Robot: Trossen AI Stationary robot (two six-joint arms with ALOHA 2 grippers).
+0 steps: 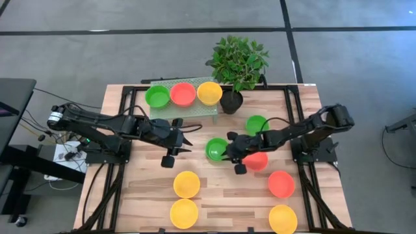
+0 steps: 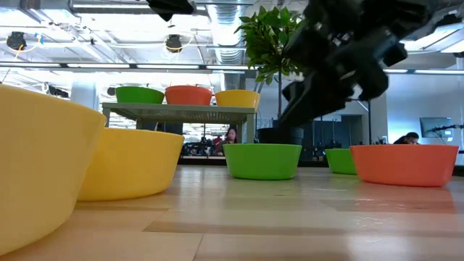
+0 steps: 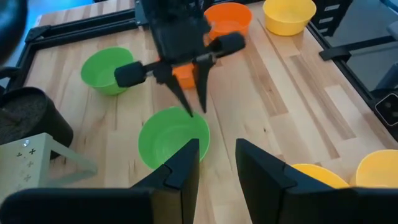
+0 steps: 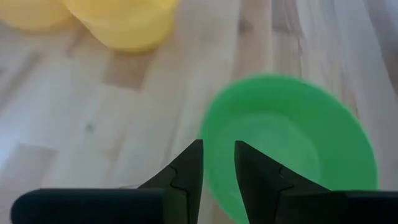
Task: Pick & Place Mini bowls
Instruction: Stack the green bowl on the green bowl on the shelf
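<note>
The right gripper (image 1: 228, 149), fingers narrowly apart, hangs over a green bowl (image 1: 216, 149), partly hiding a red bowl (image 1: 257, 160) behind it.

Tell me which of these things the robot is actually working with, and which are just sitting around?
Part of the job:
- green bowl at the table's middle, right end effector over its rim
- the other mini bowls: green, red, yellow
- three bowls on the small shelf
- left end effector, nearby, holding nothing

Just lying about:
- potted plant
- cables off the table's left side
</note>
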